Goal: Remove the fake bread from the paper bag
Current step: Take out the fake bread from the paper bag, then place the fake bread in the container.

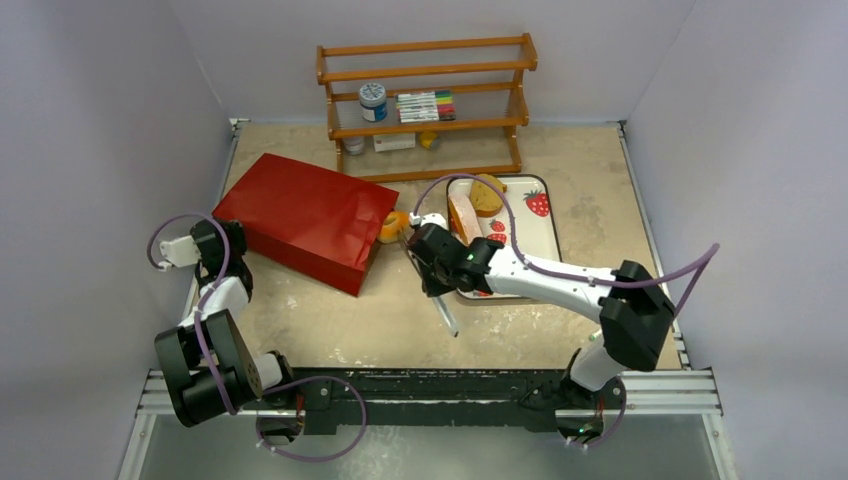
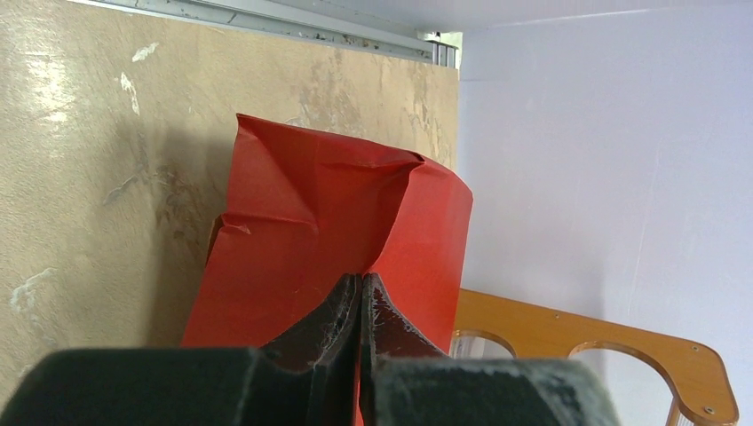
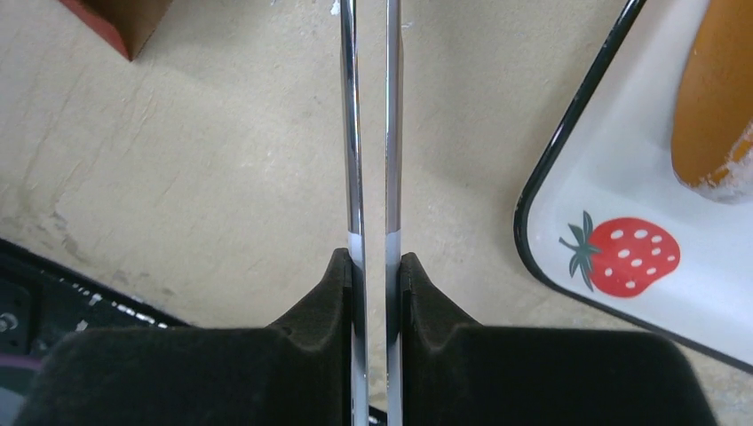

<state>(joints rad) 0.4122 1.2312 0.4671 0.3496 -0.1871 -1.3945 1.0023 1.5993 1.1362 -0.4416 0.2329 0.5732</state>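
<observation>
Bag [image 1: 300, 215] lies flat beside tray [image 1: 548, 225]; orange bread [image 1: 393, 226], probably, at its tray-side mouth. Left claw [image 2: 362, 280] pinches bag's left end. Right claw [image 3: 375, 262] clamps tongs [image 3: 353, 133]. Risks: tongs slip if grip is slack; bag drags if pinch fails.

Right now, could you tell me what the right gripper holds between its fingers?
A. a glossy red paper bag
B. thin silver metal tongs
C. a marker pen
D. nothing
B: the right gripper is clamped on the thin silver metal tongs, one blade against each finger.
</observation>
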